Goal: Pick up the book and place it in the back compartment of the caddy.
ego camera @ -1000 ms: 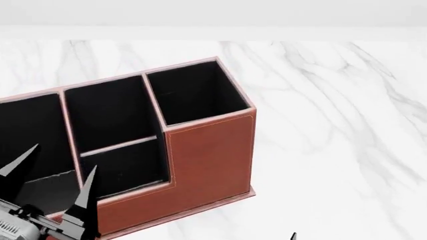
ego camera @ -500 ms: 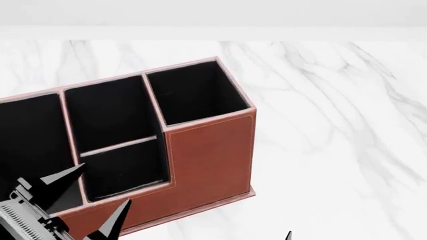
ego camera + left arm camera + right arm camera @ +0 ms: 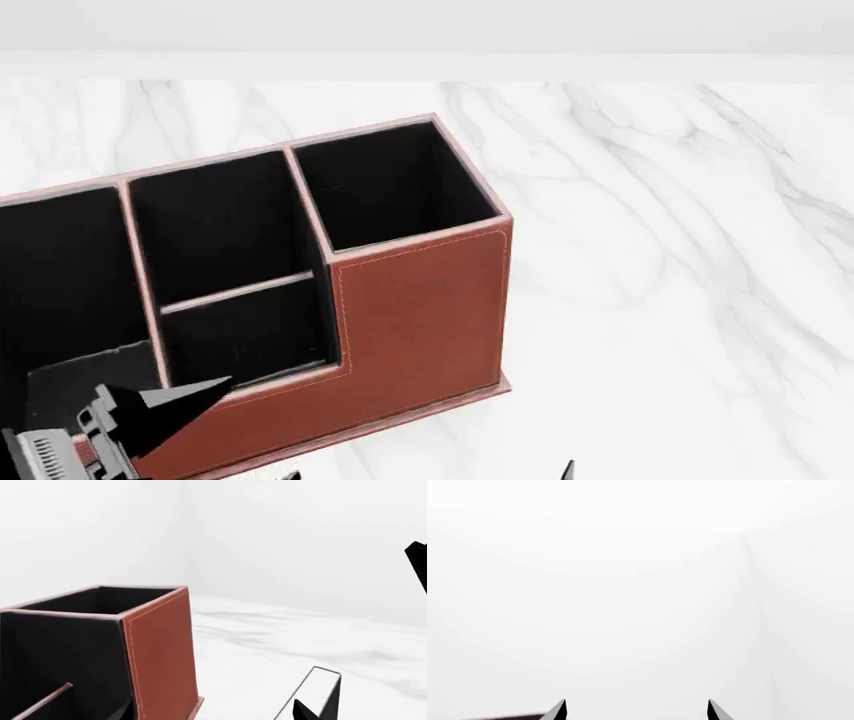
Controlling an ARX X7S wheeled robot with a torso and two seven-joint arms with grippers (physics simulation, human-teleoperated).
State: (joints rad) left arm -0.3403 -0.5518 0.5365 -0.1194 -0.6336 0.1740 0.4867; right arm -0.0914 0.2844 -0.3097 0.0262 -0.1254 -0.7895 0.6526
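Note:
The red-brown caddy fills the left of the head view, with its tall end cell at the right. The back compartment, the far middle cell, shows only black lining. A dark flat slab that looks like the book sits inside the long end cell. My left gripper is open and holds nothing, low in front of the caddy's low wall. In the left wrist view the caddy rises beside my left gripper. Only one fingertip of my right gripper shows in the head view.
White marble tabletop runs to the right of and behind the caddy. A black-sided piece with a pale face stands beyond my left fingertip; I cannot tell what it is. My right gripper faces a blank white wall.
My left gripper has drawn back from above the long end cell toward the near side and right, turning as it went, open and holding nothing throughout. The caddy has not moved.

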